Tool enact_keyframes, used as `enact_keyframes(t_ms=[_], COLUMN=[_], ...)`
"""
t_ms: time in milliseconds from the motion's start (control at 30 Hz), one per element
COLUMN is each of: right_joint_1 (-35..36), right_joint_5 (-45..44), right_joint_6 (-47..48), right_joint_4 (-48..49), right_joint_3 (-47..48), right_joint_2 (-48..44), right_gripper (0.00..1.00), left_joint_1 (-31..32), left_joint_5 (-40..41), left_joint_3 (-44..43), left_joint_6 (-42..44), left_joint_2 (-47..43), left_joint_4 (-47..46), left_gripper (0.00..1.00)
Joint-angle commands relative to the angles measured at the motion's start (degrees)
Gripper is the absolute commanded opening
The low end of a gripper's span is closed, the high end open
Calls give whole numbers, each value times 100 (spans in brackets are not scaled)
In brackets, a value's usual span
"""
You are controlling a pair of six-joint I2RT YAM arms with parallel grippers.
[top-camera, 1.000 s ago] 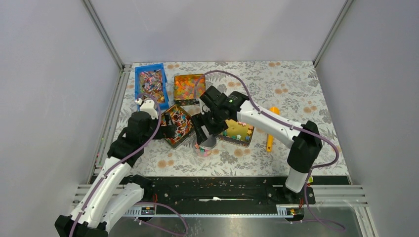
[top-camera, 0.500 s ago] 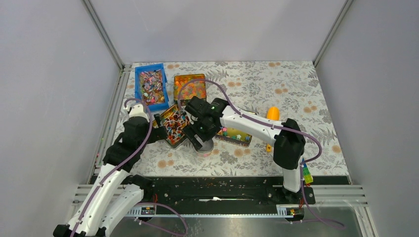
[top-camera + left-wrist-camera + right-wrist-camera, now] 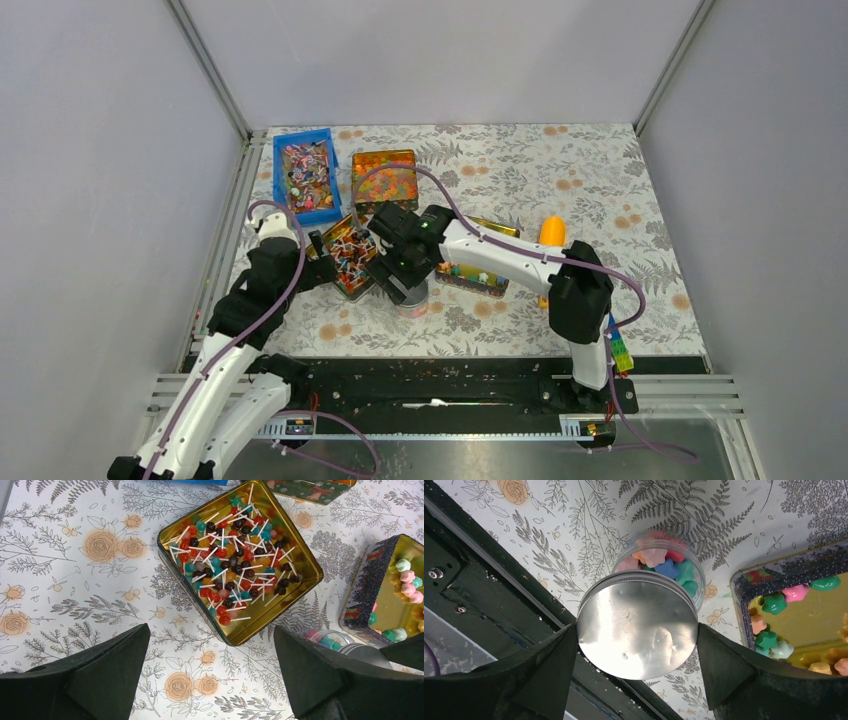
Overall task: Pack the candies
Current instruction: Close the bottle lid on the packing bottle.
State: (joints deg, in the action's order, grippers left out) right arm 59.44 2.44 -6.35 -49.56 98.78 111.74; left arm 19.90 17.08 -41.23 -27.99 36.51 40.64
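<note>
The candies (image 3: 667, 567) are pastel star pieces that fill a small clear jar (image 3: 691, 580) on the table. More of them lie in a gold-lined tin (image 3: 744, 587) to its right. My right gripper (image 3: 636, 640) is shut on a round silver lid (image 3: 638, 625) and holds it over the near side of the jar's mouth; I cannot tell whether the two touch. In the top view the right gripper (image 3: 403, 282) hides most of the jar (image 3: 413, 303). My left gripper (image 3: 210, 670) is open and empty, well above the table just in front of a lollipop tin (image 3: 280, 602).
A blue bin (image 3: 281, 180) of wrapped sweets and a tin of orange beads (image 3: 384, 177) stand at the back left. The star candy tin (image 3: 480, 268) lies right of the jar. An orange tool (image 3: 549, 238) lies further right. The black rail (image 3: 469, 570) runs along the table's near edge.
My right gripper has moved left and down with the lid, coming over the jar. My left arm has drawn back a little to the left, off the lollipop tin.
</note>
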Motion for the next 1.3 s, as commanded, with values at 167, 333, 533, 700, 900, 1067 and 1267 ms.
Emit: enact_keyframes(t_ms=[167,333,533,700,900,1067,1267], right_joint_1=[96,99,101,94,96,97,99], right_joint_5=[-216,-398,-423,-454,-282,-261,-33], right_joint_6=[170,182,204,231,241,213,178], right_joint_4=[280,323,484,592,840,950,999], right_joint_3=[-13,-36,-238,-441,-628,-653,-728], right_joint_2=[197,261,270,290,214,207,236], right_gripper=[67,67,67,67,67,67,66], left_joint_1=[-30,-30,-31,-30,-30,-35,-30], left_joint_5=[172,123,94,10,-136,-215,-317], left_joint_3=[5,25,44,24,37,-6,-27], left_joint_6=[-117,-127,-152,-136,-67,20,51], left_joint_2=[-42,-46,-3,92,131,187,264], left_joint_4=[-188,-221,-306,-358,-408,-447,-487], left_gripper=[99,99,99,99,99,99,99])
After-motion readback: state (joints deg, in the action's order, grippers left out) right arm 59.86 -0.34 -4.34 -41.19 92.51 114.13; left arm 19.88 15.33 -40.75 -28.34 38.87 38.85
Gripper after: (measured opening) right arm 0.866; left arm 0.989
